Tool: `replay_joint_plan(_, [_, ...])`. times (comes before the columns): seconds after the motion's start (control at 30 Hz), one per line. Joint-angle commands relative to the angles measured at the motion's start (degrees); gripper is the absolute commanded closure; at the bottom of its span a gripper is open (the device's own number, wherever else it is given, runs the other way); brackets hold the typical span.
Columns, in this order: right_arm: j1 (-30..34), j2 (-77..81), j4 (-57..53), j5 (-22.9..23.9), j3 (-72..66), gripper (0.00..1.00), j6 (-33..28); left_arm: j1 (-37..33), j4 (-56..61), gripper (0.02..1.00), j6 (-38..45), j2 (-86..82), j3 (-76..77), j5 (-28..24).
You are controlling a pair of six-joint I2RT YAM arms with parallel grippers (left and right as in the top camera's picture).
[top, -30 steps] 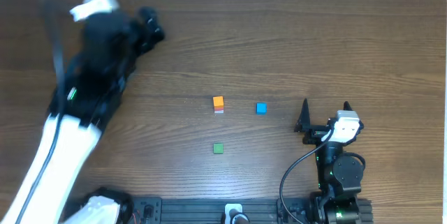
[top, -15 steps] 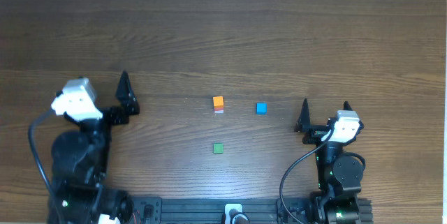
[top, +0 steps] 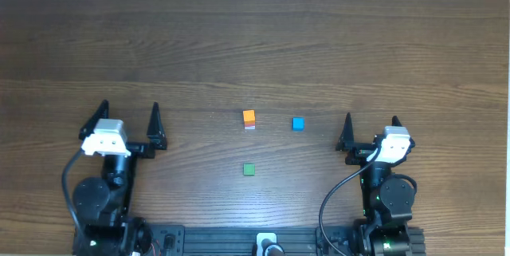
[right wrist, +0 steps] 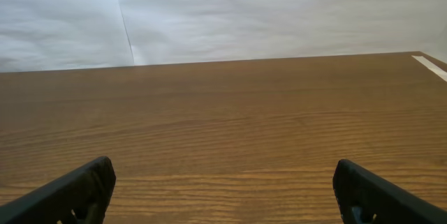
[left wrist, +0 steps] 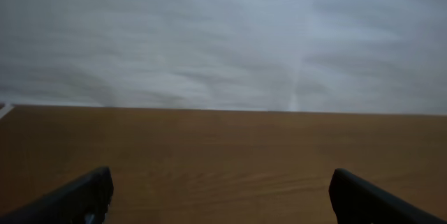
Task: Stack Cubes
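The left gripper [top: 128, 111] is raised well above the left side of the wooden table [top: 255, 33], close to its own base. Its two fingers [left wrist: 82, 195] are spread wide and holding nothing, with bare wood lying between them. The right gripper [top: 371, 122] is raised the same way above the right side, its fingers [right wrist: 78, 190] also wide apart and holding nothing.

Four cubes are on the table between the two grippers, the orange one stacked on a pale purple one, the others apart. The blue cube [top: 297, 124] is lying nearest the right gripper's fingers, toward the middle and about level with their tips, but not between them. The orange cube [top: 249, 116] is lying near it, farther toward the left arm. A thin pale strip of the purple cube under it is showing along its near edge. The green cube [top: 248, 170] is lying closer to the arm bases, roughly in line with the orange one, well apart from both grippers. A white backdrop [right wrist: 279, 15] is rising beyond the table's far edge.
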State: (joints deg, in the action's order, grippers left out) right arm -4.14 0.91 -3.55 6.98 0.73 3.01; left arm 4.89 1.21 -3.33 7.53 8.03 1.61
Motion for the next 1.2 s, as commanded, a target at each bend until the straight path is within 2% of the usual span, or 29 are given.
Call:
replay_joint_plan(0.03, [0.37, -0.42, -0.02, -0.26, -0.44, 0.007, -0.11, -0.31, 1.70, 0.018, 1.62, -2.23, -4.04, -1.40])
replay_joint_plan(0.23, [0.37, -0.42, -0.02, -0.24, -0.44, 0.009, -0.11, -0.59, 1.81, 0.018, 1.60, -4.87, -7.61, -1.86])
replay_joint_plan(0.57, [0.37, -0.42, -0.02, -0.24, -0.44, 0.009, -0.11, -3.63, -5.44, 0.018, 1.60, -7.37, -7.72, -2.25])
replay_joint_plan(1.2, [0.37, -0.42, -0.02, -0.24, -0.44, 0.007, -0.11, -3.74, -5.51, 0.018, 1.62, -7.37, -7.72, -2.25])
